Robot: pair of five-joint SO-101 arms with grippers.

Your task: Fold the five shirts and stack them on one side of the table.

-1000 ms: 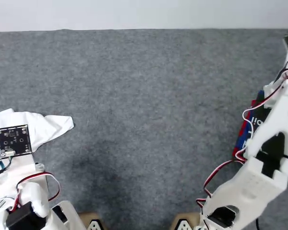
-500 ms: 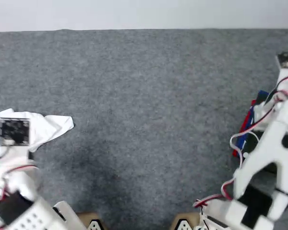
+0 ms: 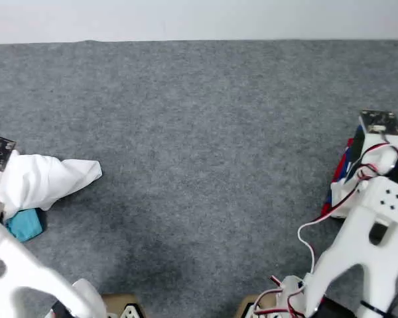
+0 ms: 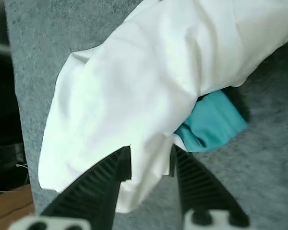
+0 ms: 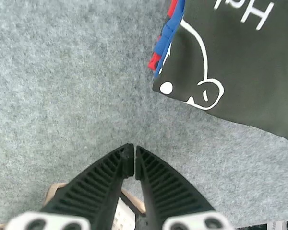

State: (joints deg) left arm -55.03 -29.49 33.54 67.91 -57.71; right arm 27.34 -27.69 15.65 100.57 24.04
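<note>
Shirts lie in two groups at opposite edges of the grey table (image 3: pixel 205 119). At the left edge, a white shirt (image 3: pixel 50 180) is draped loosely over a teal shirt (image 3: pixel 25 225), with one white corner trailing toward the table centre. At the right edge, a dark shirt (image 5: pixel 249 62) with white print sits on top of blue and red cloth (image 5: pixel 167 33), whose edges stick out from under it. The left gripper (image 4: pixel 150 155) hangs directly over the white shirt with its jaws apart. A lobe of white cloth shows in the gap, though the left wrist view does not settle whether that cloth touches the pads or lies below them. The right gripper (image 5: pixel 135 151) is closed on nothing and sits over bare table just beside the dark shirt.

Hazards from this state:

- **Snagged cloth:** if any cloth is caught on the ribbed pads, raising the left arm would drag the white shirt off the teal one and undo the fold.
- **Loose shape:** the white shirt looks rumpled rather than flat, so anything stacked on it may slide off.
- **Separate piles:** the task calls for a single stack, and carrying a folded pile across the table by one pinch point is likely to let the layers fan open.
- **Closed right gripper:** pushed into the right pile without opening first, it would shove the layers sideways.
</note>
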